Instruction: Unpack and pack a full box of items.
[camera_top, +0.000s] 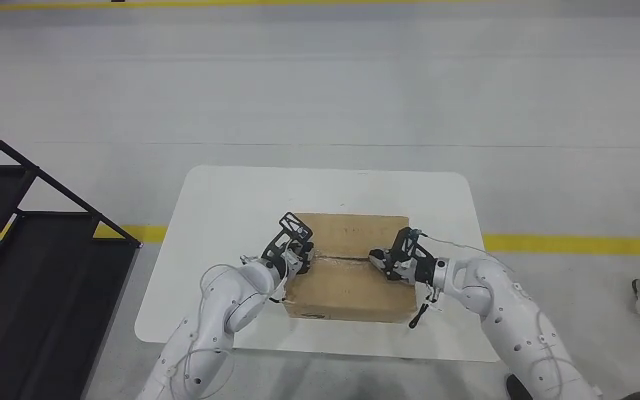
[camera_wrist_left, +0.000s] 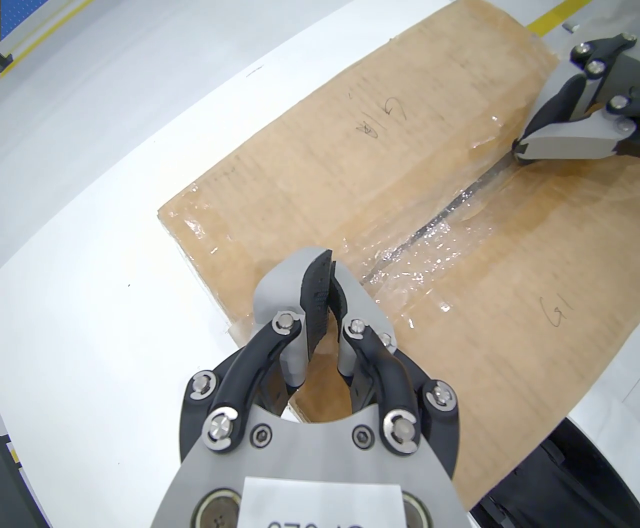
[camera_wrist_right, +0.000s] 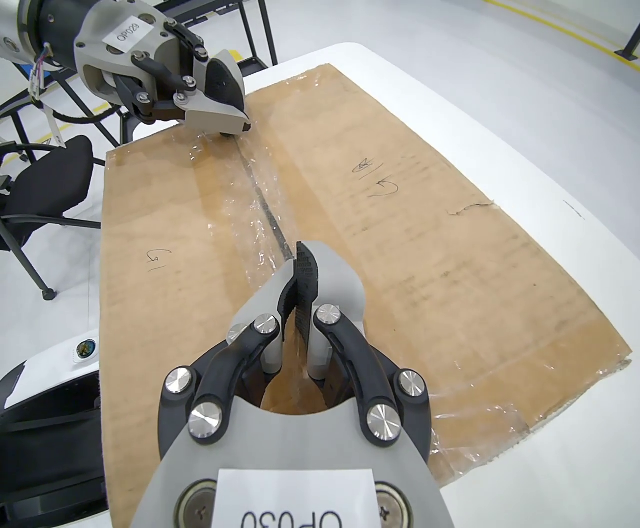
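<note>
Tape sealing the box seam is the risk: left gripper and right gripper, both pressed together empty, could skid over it rather than split it

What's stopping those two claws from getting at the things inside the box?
The brown cardboard box is closed on top, with crinkled clear tape along its middle seam. The left gripper and right gripper sit at opposite ends of that seam, jaws shut.
</note>
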